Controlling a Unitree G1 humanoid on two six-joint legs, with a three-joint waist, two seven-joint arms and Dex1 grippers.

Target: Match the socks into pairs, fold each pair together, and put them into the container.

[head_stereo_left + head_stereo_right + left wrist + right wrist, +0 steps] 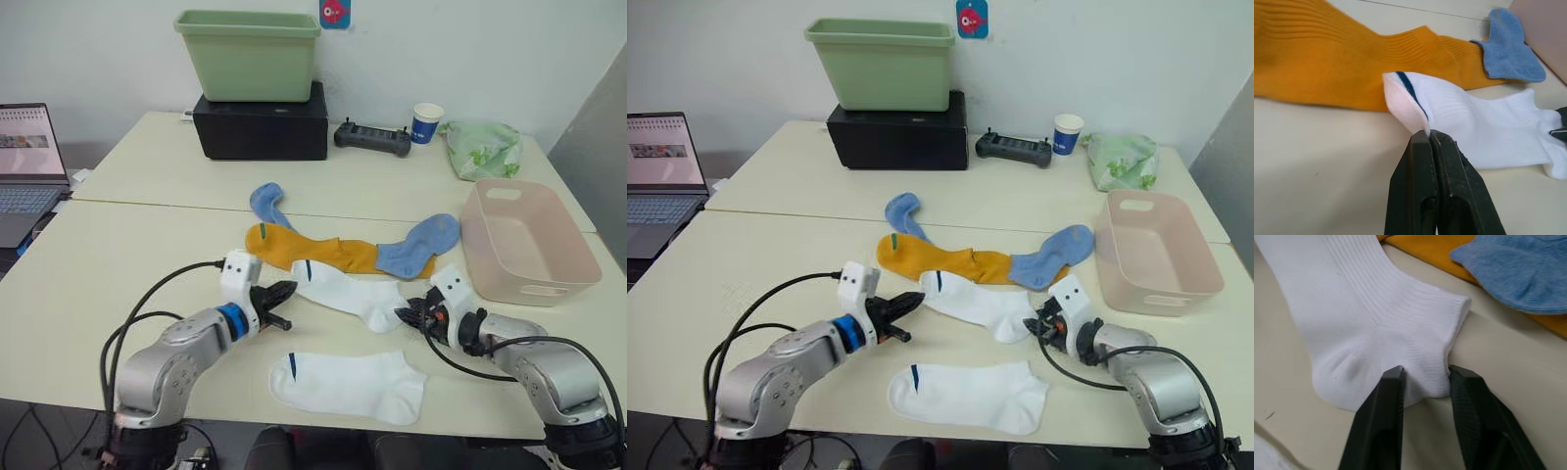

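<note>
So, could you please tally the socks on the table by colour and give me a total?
White: 2, one between both grippers, one nearer the table edge
Light blue: 2
Mustard-yellow: 2, overlapping
Total: 6

left gripper [1429,134], jaws pinching white sock [1484,129]

The white sock [1484,122] is soft ribbed knit cloth, as are the mustard sock [1327,63] and the blue sock [1508,54], which looks fuzzier. The left claw [1430,139] fingers are smooth, slightly glossy black plastic. The desk [108,255] is matt cream; the pink container [529,245] is smooth plastic.
</note>
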